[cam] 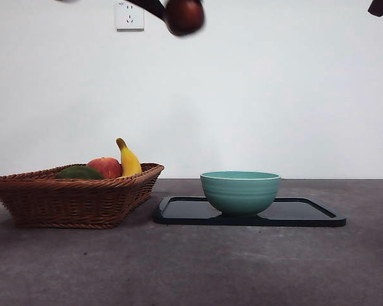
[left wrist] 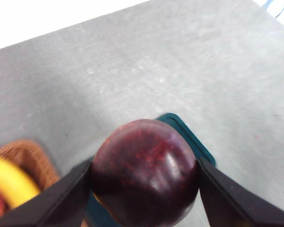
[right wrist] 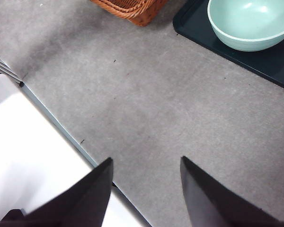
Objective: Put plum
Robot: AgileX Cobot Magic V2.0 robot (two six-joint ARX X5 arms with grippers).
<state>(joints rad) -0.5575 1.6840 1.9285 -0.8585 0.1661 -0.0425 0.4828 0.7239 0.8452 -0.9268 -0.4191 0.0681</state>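
Worktop: grey, matte worktop [cam: 198,274], carrying everything below.
Basket: brown woven wicker basket [cam: 70,197] at 9 o'clock of the front view, on the worktop.
Tray: flat black rectangular tray [cam: 306,213], just beside the basket at its 3 o'clock side.
Bowl: teal ribbed ceramic bowl [cam: 240,191], upright on the tray, toward the end nearest the basket.
Basket contents: yellow banana [cam: 128,159] standing tilted; red-orange apple [cam: 105,167] beside it; dark green fruit [cam: 80,173] at the apple's 9 o'clock.
Plum: round dark maroon glossy plum [cam: 184,15] high above the worktop at 12 o'clock of the front view, over the gap between basket and bowl.
Left gripper: left gripper [left wrist: 144,182] pinching the plum, one black jaw on each side.
Right gripper: right gripper [right wrist: 144,189] spread, nothing between the jaws, over bare worktop, well apart from the bowl.
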